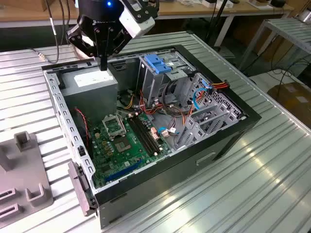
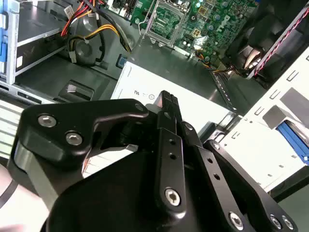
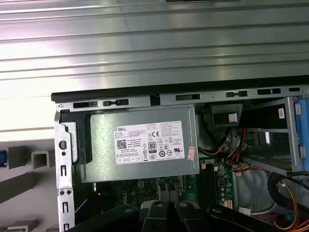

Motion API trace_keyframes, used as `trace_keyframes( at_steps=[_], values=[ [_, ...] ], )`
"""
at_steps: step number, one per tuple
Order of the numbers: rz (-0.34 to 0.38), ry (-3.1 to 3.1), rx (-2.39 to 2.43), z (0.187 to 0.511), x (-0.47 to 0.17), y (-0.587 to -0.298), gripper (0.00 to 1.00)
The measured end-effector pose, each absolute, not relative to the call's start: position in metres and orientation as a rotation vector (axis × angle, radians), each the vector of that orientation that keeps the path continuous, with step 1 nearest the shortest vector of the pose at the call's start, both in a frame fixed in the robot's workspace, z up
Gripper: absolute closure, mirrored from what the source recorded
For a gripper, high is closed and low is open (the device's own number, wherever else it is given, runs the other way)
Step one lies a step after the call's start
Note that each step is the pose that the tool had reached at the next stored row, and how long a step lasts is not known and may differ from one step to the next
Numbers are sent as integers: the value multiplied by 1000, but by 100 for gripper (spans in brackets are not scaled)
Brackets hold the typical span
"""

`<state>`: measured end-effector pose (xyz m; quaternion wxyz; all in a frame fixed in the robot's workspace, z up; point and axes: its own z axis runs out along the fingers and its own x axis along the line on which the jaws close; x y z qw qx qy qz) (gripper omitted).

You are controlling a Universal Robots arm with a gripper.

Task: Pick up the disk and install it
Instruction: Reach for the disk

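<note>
1. The gripper (image 1: pixel 103 67) hung just above the power supply (image 1: pixel 90 86) inside the open computer case (image 1: pixel 214 141), fingers together and holding nothing.
2. I could not tell where the disk lay.
3. Any reach probably needed to stay clear of the case walls and cables (image 1: pixel 170 104).
4. The case sat on a ribbed metal table (image 1: pixel 252 184), with workbenches (image 1: pixel 204 9) behind it.

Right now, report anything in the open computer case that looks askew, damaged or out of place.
Nothing stands out. The power supply sits square in its corner, the motherboard looks intact, and the cables by the drive cage lie loose, none visibly torn.
</note>
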<state>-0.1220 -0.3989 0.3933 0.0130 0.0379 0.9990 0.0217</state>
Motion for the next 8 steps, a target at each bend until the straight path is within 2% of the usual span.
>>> trace_keyframes(
  at_steps=[8],
  values=[
    [68, 3113, 118, 393, -125, -399, 90]
  ],
)
